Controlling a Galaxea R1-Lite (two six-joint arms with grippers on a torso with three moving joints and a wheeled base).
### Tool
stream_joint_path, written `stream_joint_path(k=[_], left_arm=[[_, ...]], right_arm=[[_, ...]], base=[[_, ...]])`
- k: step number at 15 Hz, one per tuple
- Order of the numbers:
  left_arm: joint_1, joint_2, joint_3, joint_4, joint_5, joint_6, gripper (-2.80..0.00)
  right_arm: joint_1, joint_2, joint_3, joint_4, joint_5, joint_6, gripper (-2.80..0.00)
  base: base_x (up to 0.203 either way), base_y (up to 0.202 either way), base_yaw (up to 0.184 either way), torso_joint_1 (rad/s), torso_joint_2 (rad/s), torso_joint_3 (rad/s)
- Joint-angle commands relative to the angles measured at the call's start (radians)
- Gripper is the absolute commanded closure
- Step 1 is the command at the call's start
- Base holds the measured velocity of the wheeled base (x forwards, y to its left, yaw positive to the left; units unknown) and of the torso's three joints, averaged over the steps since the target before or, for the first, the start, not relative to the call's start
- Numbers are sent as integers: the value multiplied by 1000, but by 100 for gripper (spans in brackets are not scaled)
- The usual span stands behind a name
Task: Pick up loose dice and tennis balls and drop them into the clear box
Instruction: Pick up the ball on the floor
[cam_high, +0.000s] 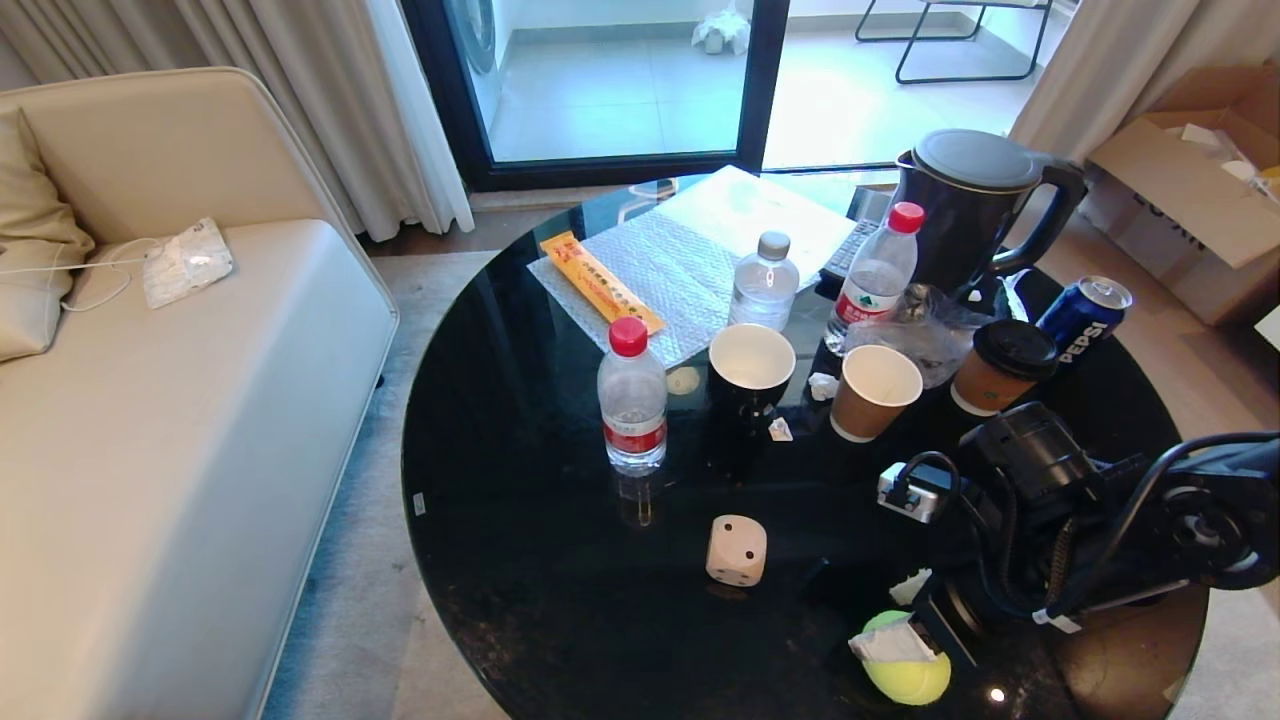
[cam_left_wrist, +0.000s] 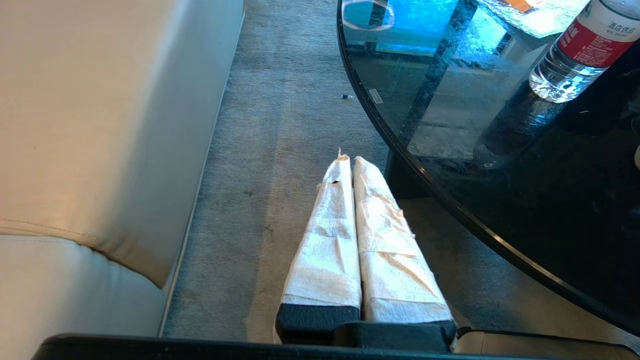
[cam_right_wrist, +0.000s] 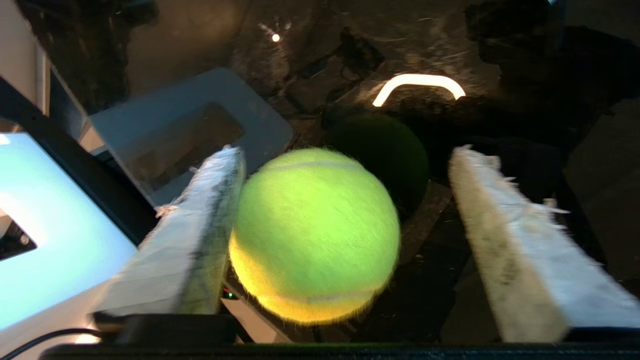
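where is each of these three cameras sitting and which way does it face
Head view: high on the robot, looking forward and down on the round black table; the right arm reaches to the tennis ball at the near edge.
Left wrist view: behind the left gripper, jaws shut, facing the carpet between sofa and table.
Right wrist view: behind the right gripper, jaws open around the tennis ball on the tabletop.
Shared: head and right wrist views show the ball; head and left wrist views show the red-labelled bottle.

Beige die (cam_high: 737, 550) and tennis ball (cam_high: 908, 668) on table.
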Motion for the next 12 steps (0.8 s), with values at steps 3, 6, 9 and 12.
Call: stream_joint_path(k=[3, 6, 9, 12], left_arm=[[0, 0, 0, -1, 1, -1, 0], [0, 0, 0, 1, 1, -1, 0], [0, 0, 0, -1, 1, -1, 0], [0, 0, 0, -1, 1, -1, 0]], right_arm=[[4, 10, 1, 22, -61, 0, 0], [7, 9, -4, 24, -65, -2, 0], [6, -1, -24, 21, -66, -1, 0], [7, -40, -25, 7, -60, -2, -280]], base=[[0, 0, 0, 0, 0, 0], [0, 0, 0, 0, 0, 0], [0, 0, 0, 0, 0, 0], [0, 0, 0, 0, 0, 0]])
